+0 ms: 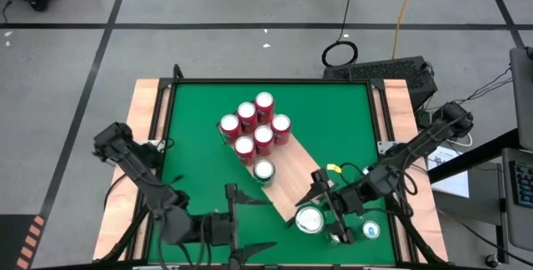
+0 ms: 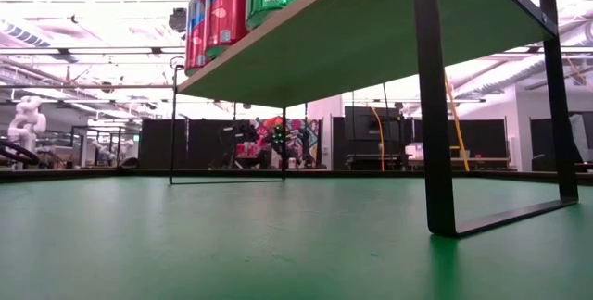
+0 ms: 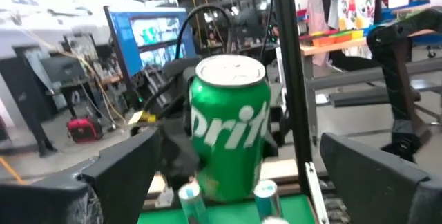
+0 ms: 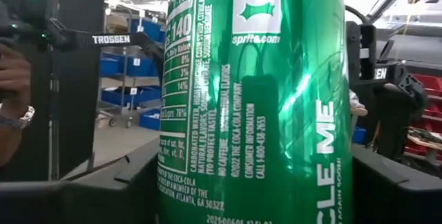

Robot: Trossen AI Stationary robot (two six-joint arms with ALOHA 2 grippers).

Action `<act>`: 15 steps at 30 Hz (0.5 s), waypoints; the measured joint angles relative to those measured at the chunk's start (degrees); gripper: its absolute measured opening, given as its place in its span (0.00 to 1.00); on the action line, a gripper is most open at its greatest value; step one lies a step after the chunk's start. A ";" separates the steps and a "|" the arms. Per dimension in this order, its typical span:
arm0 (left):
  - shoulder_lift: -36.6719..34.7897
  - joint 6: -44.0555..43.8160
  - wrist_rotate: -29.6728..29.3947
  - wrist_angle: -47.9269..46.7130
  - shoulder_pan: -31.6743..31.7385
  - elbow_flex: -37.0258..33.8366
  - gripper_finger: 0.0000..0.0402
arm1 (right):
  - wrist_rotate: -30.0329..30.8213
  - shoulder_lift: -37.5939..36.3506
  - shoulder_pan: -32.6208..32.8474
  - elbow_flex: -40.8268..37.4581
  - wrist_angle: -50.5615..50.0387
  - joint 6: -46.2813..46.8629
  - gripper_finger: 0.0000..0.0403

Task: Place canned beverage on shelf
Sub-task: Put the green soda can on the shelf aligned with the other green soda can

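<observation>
**Setting the green can down square on the shelf**

The shelf [image 1: 291,182] is a raised wood-grain board on thin dark legs, standing on the green table [image 1: 191,153]. Its far end carries a tight cluster of red cans [image 1: 254,127], with one green-topped can [image 1: 264,170] just beside them. The near end is bare board, and that is probably where the next can belongs.

The right gripper [image 1: 321,220] holds a green can [image 1: 310,219] upright at the shelf's near corner, its jaws part open and closed against the can's sides. To do this well, it should carry the can fully over the board, well apart from the cluster, lower it level, and only then release.

The left gripper [image 1: 241,241] is moving toward the can in the right gripper, jaws spread wide and empty.
</observation>
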 joint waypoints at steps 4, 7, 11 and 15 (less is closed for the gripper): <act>3.65 3.32 2.35 7.21 1.65 -0.02 0.99 | -0.39 0.24 -1.12 -0.16 0.00 -0.10 0.72; 5.78 3.39 5.18 10.86 3.20 -0.02 0.99 | -1.97 0.26 -1.51 -0.16 0.20 -1.39 0.72; 8.04 3.44 6.40 15.88 5.13 -0.02 0.99 | -5.90 0.26 -2.22 -0.16 0.39 -2.21 0.72; 9.73 4.45 11.09 18.63 6.88 -0.02 0.99 | -6.25 0.26 -2.42 -0.16 0.58 -3.53 0.72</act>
